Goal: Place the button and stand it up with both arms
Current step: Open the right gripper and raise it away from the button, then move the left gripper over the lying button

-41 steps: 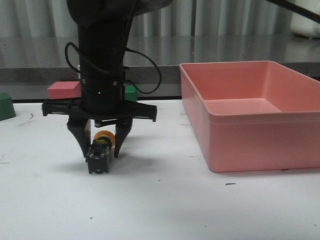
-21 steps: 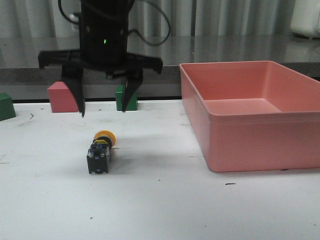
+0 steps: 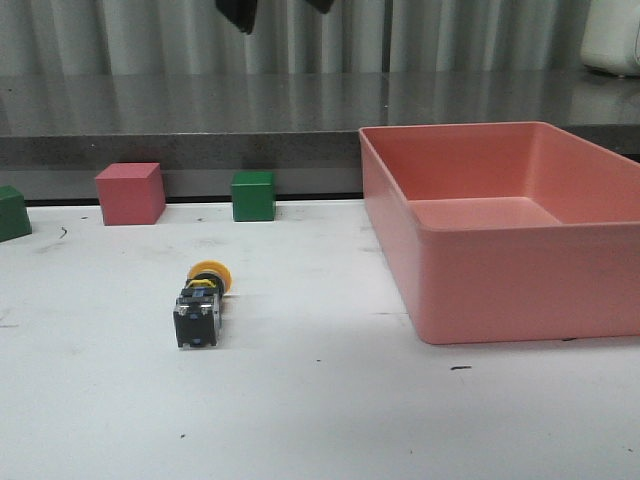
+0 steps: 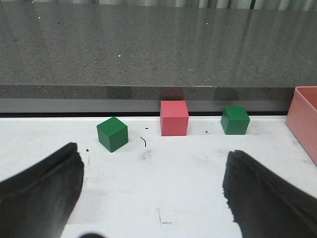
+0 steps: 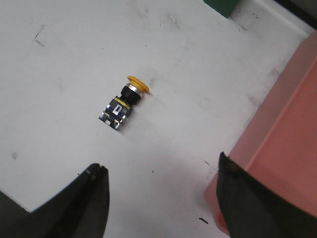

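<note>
The button [image 3: 201, 306] lies on its side on the white table, yellow cap toward the far side, dark contact block toward the near side. It also shows in the right wrist view [image 5: 123, 102], lying free. My right gripper [image 5: 161, 166] is open and empty, high above the table and apart from the button. In the front view only its fingertips [image 3: 239, 14] show at the top edge. My left gripper [image 4: 153, 158] is open and empty, high over bare table, facing the cubes. The button is out of the left wrist view.
A pink cube [image 3: 130, 193] and a green cube [image 3: 253, 195] stand at the back of the table, with another green cube [image 3: 12, 212] at the left edge. A large pink bin [image 3: 480, 130] fills the right side. A grey ledge runs behind the table.
The gripper around the button has opened, let it go and risen almost out of the top of the front view. The button has stayed lying on its side.
</note>
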`<state>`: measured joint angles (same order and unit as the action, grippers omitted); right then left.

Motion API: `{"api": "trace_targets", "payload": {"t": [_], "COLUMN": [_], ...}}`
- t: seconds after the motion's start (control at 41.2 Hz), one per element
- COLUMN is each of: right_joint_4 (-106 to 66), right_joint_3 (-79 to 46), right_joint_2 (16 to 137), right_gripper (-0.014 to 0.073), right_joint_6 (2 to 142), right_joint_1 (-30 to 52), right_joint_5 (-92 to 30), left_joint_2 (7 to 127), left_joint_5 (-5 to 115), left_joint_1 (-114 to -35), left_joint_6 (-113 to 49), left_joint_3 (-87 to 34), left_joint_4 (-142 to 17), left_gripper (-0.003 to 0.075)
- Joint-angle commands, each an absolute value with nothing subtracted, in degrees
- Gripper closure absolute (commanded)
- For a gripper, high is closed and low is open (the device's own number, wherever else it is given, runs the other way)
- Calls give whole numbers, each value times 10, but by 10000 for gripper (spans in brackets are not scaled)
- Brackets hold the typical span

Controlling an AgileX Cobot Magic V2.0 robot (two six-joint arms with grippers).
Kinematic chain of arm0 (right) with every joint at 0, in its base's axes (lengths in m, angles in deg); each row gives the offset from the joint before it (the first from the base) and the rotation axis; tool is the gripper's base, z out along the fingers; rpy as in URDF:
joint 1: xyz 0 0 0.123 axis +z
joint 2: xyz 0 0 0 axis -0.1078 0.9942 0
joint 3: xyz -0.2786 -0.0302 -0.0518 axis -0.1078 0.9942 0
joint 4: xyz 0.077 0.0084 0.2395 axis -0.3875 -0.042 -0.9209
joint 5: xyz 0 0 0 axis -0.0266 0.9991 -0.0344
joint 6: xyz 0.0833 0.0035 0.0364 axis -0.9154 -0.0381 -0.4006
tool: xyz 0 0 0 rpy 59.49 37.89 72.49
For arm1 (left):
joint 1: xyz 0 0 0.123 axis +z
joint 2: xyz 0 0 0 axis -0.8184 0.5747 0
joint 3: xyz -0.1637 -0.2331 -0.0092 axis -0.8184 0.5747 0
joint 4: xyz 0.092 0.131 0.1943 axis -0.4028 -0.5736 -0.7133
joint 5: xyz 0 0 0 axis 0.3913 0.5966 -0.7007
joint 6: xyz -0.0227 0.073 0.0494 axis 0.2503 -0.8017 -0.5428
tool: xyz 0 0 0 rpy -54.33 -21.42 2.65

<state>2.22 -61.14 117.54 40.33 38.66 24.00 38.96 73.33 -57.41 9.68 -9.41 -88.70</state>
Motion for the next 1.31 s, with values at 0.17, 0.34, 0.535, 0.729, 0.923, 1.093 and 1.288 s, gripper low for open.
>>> {"api": "trace_targets", "payload": {"t": [0.17, 0.34, 0.535, 0.729, 0.923, 1.093, 1.288], "right_joint_4": [30, 29, 8, 2, 0, 0, 0], "right_joint_3": [-416, -290, -166, -79, -27, -4, -3], "right_joint_2": [978, 869, 754, 648, 556, 496, 480], "right_gripper": [104, 104, 104, 104, 104, 104, 104], "right_joint_6": [475, 475, 475, 475, 475, 475, 475], "right_joint_1": [371, 367, 367, 367, 367, 367, 367], "right_joint_5": [106, 52, -21, -46, -45, -46, -47], "left_joint_2": [395, 395, 395, 395, 395, 395, 395], "left_joint_5": [689, 689, 689, 689, 689, 683, 684], "left_joint_1": [-572, -572, -572, -572, -572, -572, -572], "left_joint_6": [104, 104, 104, 104, 104, 104, 104], "left_joint_3": [-110, -110, -110, -110, -110, -110, -110], "left_joint_4": [-887, -887, -887, -887, -887, -887, -887], "left_gripper": [153, 153, 153, 153, 153, 153, 153]}}
